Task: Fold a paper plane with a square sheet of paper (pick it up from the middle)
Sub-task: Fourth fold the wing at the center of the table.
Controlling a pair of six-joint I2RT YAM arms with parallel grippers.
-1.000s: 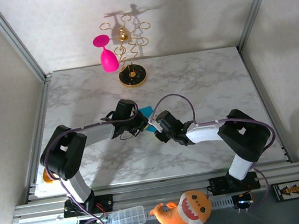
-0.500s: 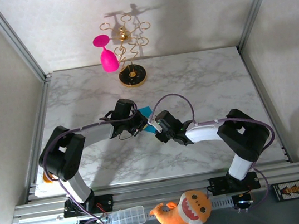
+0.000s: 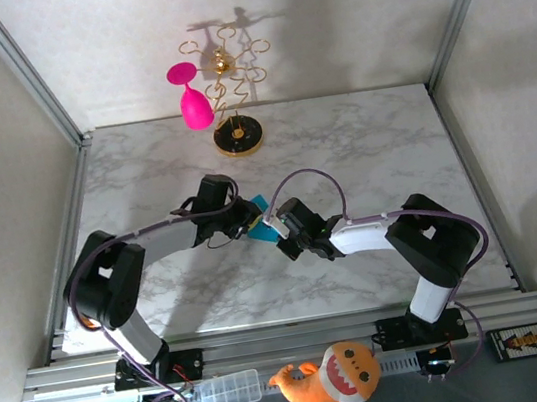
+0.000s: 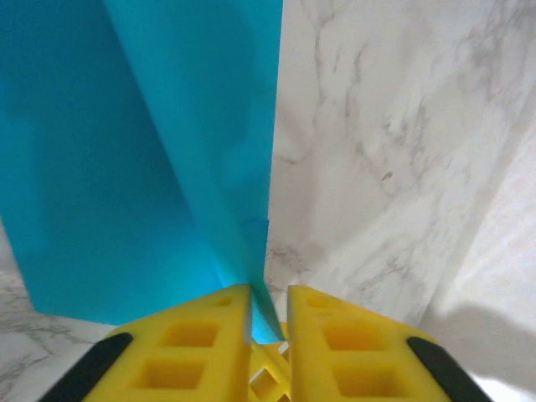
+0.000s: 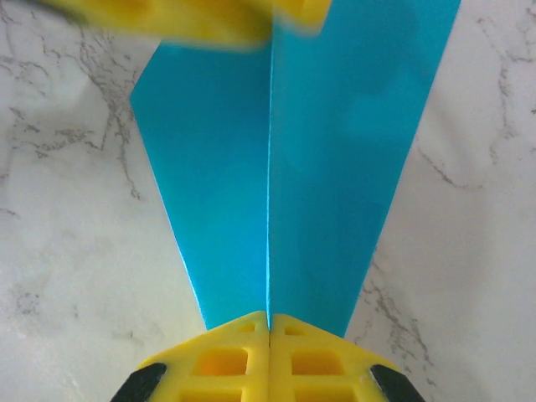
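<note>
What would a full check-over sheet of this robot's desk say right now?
Surface: white marbled table, no spills seen.
Job's things: paper, turquoise, partly folded, centre crease raised.
Clutter: pink goblet hanging on gold stand at the back; orange plush toy and clear box on the front rail.
Grippers: right gripper shut on the paper's crease; left gripper slightly apart around the fold, grip unclear.
Cables: purple cable looping above the right arm, no snag seen.
Surroundings: plain walls, metal frame posts.

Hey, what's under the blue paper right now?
Marble tabletop shows beside the folded blue paper; the patch directly beneath it is covered, so whatever lies there can't be seen.
</note>
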